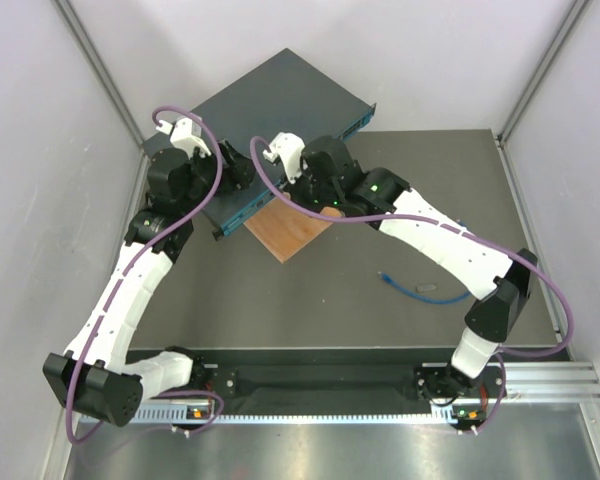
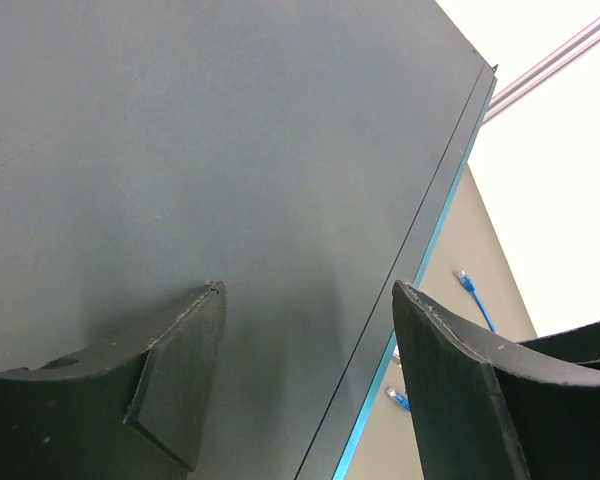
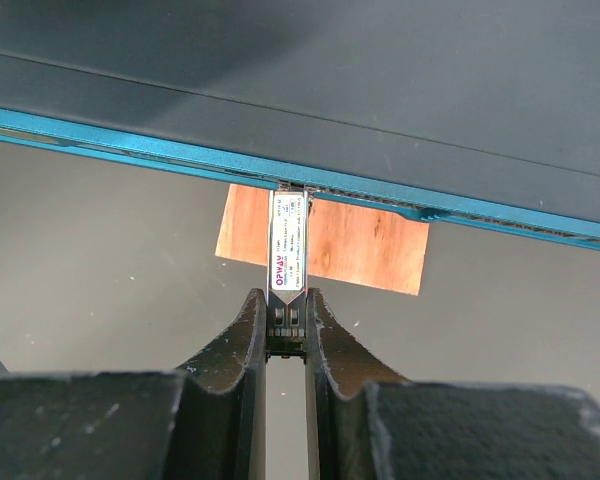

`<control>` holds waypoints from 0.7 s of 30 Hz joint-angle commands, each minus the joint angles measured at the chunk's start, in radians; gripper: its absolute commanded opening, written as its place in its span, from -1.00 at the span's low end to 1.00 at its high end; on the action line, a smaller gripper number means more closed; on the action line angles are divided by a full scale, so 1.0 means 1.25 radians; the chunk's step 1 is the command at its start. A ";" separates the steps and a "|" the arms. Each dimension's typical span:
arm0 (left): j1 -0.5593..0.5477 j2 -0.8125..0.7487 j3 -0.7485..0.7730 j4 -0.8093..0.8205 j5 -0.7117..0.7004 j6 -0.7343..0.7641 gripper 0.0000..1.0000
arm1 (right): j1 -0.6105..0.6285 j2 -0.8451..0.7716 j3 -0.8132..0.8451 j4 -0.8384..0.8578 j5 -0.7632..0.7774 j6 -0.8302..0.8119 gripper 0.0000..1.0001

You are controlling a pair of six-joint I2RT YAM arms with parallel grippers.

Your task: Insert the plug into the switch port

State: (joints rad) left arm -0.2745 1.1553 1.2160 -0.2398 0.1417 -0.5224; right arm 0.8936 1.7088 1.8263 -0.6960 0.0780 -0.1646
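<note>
The switch (image 1: 270, 100) is a flat dark teal box lying aslant at the back; its bright blue front face (image 3: 180, 150) crosses the right wrist view. My right gripper (image 3: 287, 310) is shut on a small silver labelled module (image 3: 288, 245), whose far tip touches that front face. The plug (image 1: 385, 275) is this module. A thin blue cable (image 1: 420, 292) lies loose on the table, right of centre; the left wrist view also shows this cable (image 2: 463, 280). My left gripper (image 2: 310, 290) stands open over the switch's top panel (image 2: 230, 150), near its front edge, holding nothing.
An orange-brown wooden square (image 1: 290, 232) lies on the grey table, partly under the switch's front edge, and shows behind the module as the wooden square (image 3: 360, 245). White walls and metal frame rails enclose the table. Purple cables loop over both arms.
</note>
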 commanded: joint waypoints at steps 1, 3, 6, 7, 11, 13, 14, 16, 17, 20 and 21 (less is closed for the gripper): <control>0.002 0.006 -0.009 0.024 0.011 -0.003 0.45 | -0.009 -0.004 0.034 0.018 0.008 -0.003 -1.00; 0.002 0.007 -0.011 0.024 0.013 -0.003 0.45 | -0.010 -0.001 0.037 0.018 0.008 -0.002 -1.00; 0.002 0.005 -0.012 0.024 0.012 -0.003 0.45 | -0.010 0.004 0.040 0.019 0.010 -0.002 -1.00; 0.004 0.004 -0.013 0.022 0.013 -0.005 0.45 | -0.012 0.006 0.042 0.018 0.009 -0.002 -1.00; 0.002 0.000 -0.017 0.022 0.013 -0.007 0.45 | -0.012 0.017 0.052 0.016 0.009 -0.002 -1.00; 0.002 -0.001 -0.018 0.022 0.012 -0.007 0.45 | -0.012 0.025 0.059 0.017 0.009 -0.001 -1.00; 0.002 -0.001 -0.018 0.022 0.012 -0.005 0.45 | -0.013 0.025 0.062 0.017 0.008 0.000 -1.00; 0.002 -0.003 -0.022 0.022 0.013 -0.009 0.45 | -0.012 0.027 0.066 0.016 0.004 0.003 -1.00; 0.002 -0.003 -0.022 0.021 0.014 -0.010 0.45 | -0.013 0.026 0.068 0.016 0.001 0.004 -1.00; 0.002 -0.001 -0.023 0.025 0.015 -0.012 0.46 | -0.014 0.031 0.070 0.016 0.001 0.008 -1.00; 0.002 -0.001 -0.023 0.025 0.014 -0.012 0.45 | -0.015 0.031 0.070 0.013 0.003 0.008 -1.00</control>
State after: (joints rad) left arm -0.2745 1.1549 1.2060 -0.2237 0.1429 -0.5266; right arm 0.8890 1.7393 1.8553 -0.7025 0.0811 -0.1638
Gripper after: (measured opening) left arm 0.725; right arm 0.113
